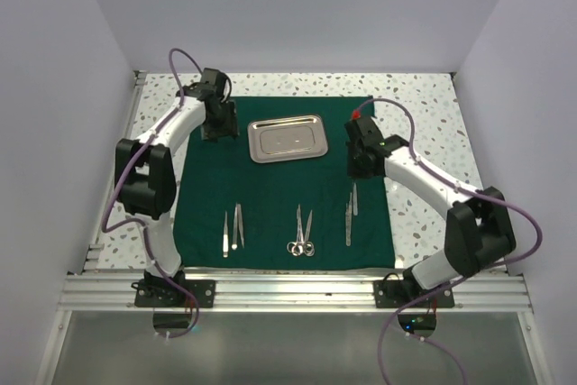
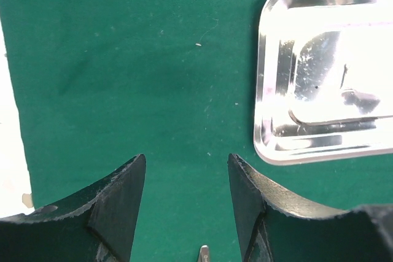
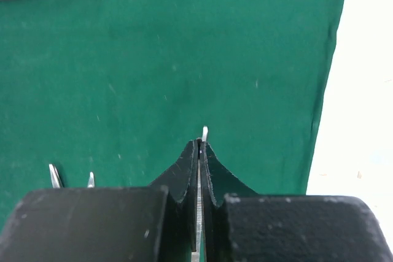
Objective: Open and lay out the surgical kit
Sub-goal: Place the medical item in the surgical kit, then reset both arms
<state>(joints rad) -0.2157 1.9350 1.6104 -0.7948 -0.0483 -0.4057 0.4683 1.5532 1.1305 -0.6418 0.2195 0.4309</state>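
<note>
The dark green cloth (image 1: pixel 270 188) lies spread flat on the table. On its far half sits the empty steel tray (image 1: pixel 287 138), seen also in the left wrist view (image 2: pixel 319 59). Toward the near edge lie two tweezers (image 1: pixel 233 228), two scissors (image 1: pixel 301 233) and one more pair of tweezers (image 1: pixel 351 209). My left gripper (image 1: pixel 219 128) hovers open over bare cloth left of the tray, its jaws (image 2: pixel 187 159) empty. My right gripper (image 1: pixel 361 167) is right of the tray, shut (image 3: pixel 201 143). The tip of the steel tweezers it holds shows just past its fingertips.
White speckled tabletop (image 1: pixel 424 123) borders the cloth on the left, right and far sides. White walls enclose the table. An aluminium rail (image 1: pixel 288 290) with both arm bases runs along the near edge.
</note>
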